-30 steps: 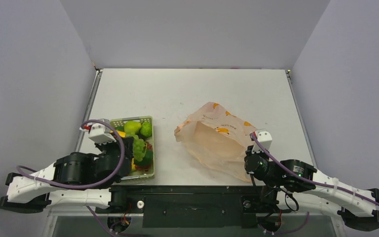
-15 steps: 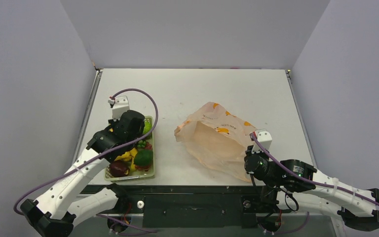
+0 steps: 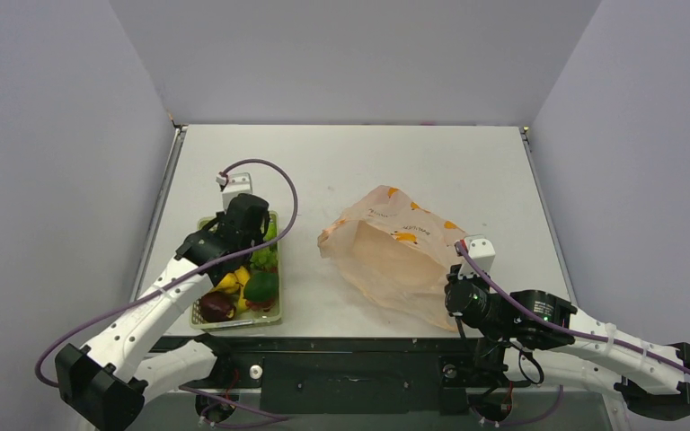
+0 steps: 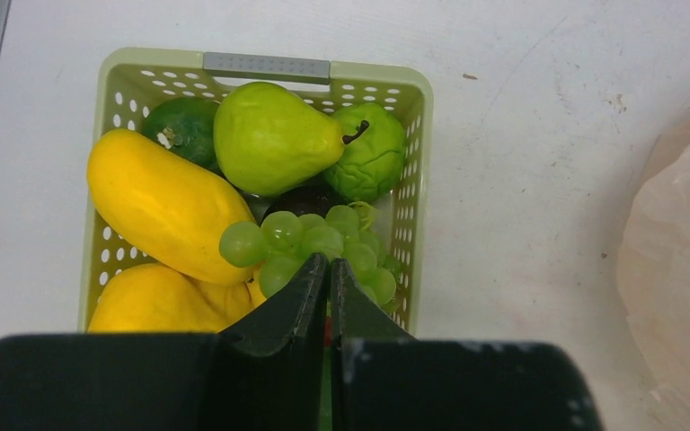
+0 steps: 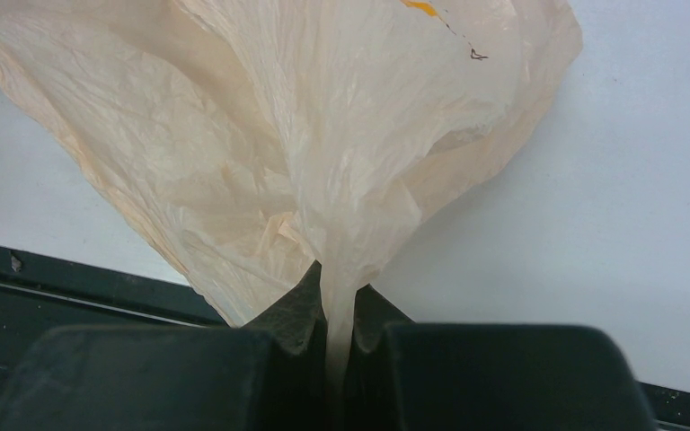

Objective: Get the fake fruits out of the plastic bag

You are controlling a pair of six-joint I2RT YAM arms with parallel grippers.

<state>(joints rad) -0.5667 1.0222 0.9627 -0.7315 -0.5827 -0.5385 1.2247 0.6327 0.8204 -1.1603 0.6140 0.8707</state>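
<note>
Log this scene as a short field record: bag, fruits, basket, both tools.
plastic bag: lying on table, right of basket, apart from it; no fruit visible inside
basket: holds fake fruits, including pear
left tool: shut, holding green grapes, above basket
right tool: shut on plastic bag's near edge

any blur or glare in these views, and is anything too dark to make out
Top external: soft even light, sharp throughout, only faint shadows beside the plastic bag and basket. Left wrist: fake fruits crisp, mild sheen on the pear, left claw dark with little detail. Right wrist: bag creases sharp, no glare, right claw a near-black mass at the bottom edge.
</note>
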